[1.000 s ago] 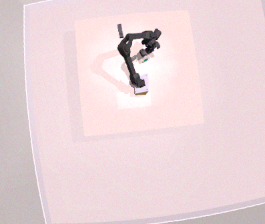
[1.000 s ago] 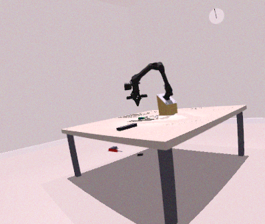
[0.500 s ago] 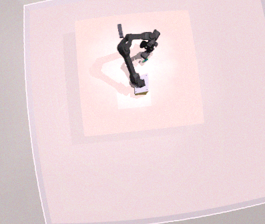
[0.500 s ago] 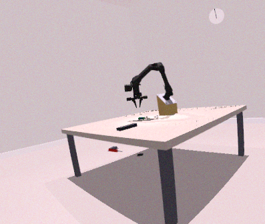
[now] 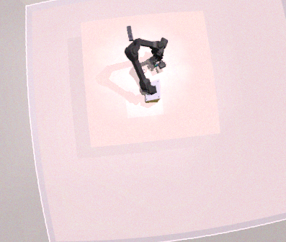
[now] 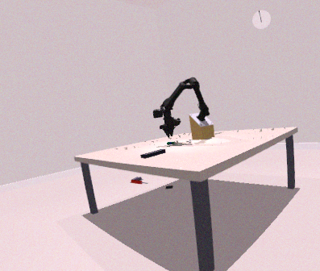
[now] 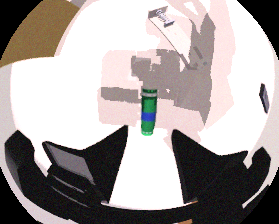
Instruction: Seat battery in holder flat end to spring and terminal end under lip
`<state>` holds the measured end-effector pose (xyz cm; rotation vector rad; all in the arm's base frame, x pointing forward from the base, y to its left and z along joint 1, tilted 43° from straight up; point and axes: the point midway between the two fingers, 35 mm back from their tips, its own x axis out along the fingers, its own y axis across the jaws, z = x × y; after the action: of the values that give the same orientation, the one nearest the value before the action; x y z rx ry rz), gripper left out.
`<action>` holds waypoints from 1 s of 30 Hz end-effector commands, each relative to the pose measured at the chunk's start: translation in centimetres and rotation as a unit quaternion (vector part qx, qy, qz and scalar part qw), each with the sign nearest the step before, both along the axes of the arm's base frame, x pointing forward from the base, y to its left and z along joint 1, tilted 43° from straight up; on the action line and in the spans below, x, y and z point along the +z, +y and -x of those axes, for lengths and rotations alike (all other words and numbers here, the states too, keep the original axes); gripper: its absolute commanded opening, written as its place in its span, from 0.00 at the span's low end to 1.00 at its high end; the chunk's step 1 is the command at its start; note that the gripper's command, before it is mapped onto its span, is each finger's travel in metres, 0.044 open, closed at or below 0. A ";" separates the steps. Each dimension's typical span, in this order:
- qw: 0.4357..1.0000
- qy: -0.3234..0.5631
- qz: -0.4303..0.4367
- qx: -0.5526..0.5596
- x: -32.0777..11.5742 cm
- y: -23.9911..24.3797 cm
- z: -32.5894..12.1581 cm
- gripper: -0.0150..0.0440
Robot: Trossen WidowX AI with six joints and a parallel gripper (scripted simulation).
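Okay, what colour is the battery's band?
Blue, on a green battery; the wrist view shows it best.
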<state>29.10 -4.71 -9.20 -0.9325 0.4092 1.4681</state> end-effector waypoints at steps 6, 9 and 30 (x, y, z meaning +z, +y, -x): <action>0.999 -0.024 0.000 0.023 -0.3 0.4 0.1 0.63; 0.999 -0.024 0.000 0.023 -0.7 0.8 0.0 0.63; 0.999 -0.024 -0.001 0.023 -3.2 3.1 -0.4 0.63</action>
<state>29.67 -2.05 -12.15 -0.9924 0.3556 1.4850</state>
